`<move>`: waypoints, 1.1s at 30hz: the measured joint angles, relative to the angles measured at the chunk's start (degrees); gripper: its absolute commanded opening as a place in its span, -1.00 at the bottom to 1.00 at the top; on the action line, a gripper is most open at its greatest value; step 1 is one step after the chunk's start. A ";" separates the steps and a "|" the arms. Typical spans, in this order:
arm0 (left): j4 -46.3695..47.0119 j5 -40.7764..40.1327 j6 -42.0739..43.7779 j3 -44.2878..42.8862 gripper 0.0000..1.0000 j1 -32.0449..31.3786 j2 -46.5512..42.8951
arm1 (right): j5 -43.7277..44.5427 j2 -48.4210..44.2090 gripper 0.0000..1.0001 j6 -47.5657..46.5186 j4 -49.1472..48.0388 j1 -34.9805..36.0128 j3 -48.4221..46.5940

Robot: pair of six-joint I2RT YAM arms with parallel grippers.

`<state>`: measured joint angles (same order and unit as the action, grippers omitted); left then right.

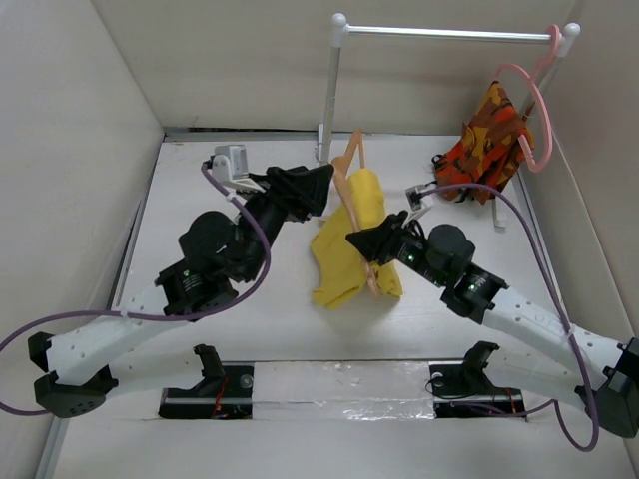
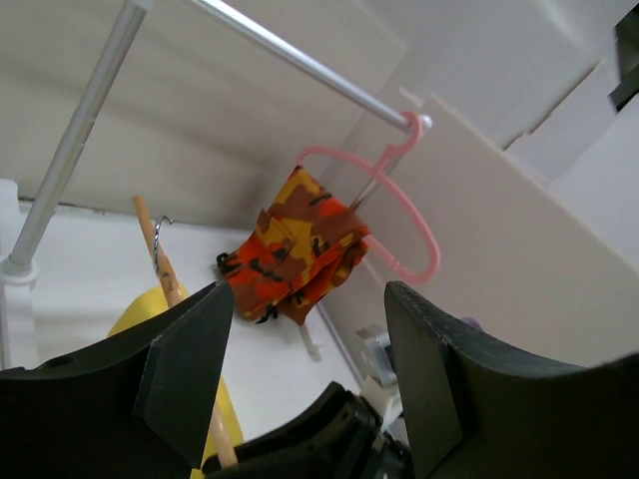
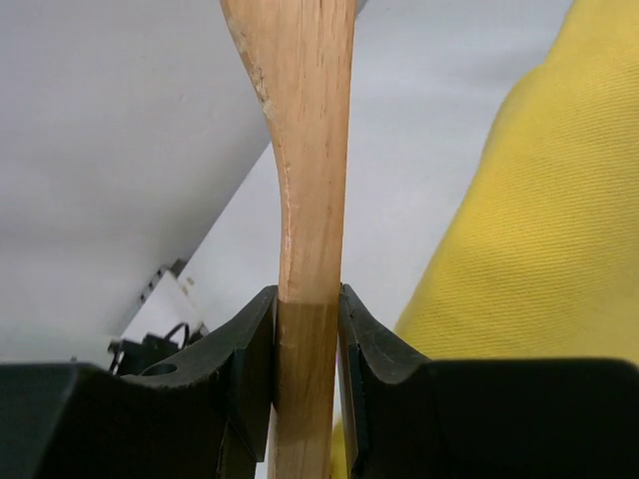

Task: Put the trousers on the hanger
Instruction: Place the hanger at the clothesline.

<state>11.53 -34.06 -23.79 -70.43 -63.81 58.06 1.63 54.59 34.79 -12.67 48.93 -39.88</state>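
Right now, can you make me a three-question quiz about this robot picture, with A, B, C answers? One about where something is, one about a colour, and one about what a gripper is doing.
1. Where is the pink hanger?
A) in a drawer
B) hooked on the metal rail
C) inside a box

2. What colour are the trousers?
A) yellow
B) blue
C) green

3. What is the right gripper doing?
A) open and empty
B) shut on a cup
C) shut on the wooden hanger

Answers:
1 B, its hook sits over the rail.
2 A, the cloth is bright yellow.
3 C, its fingers press the wood from both sides.
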 measured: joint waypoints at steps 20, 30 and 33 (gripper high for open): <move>2.97 -0.79 -3.61 15.39 0.00 -0.20 -9.16 | -14.05 8.09 -1.00 7.23 2.54 -23.45 -16.96; 3.67 -0.04 -7.21 22.84 0.00 -0.20 -7.98 | -16.24 16.76 -1.00 6.43 3.30 -32.83 -29.79; 3.82 -0.11 -7.37 22.84 0.00 -0.20 -8.00 | -17.64 20.28 -1.00 6.64 3.76 -35.91 -32.39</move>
<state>15.35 -34.17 -31.16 -47.59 -64.01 50.06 -16.01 74.87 41.43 -8.91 13.02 -72.27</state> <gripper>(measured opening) 0.501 0.325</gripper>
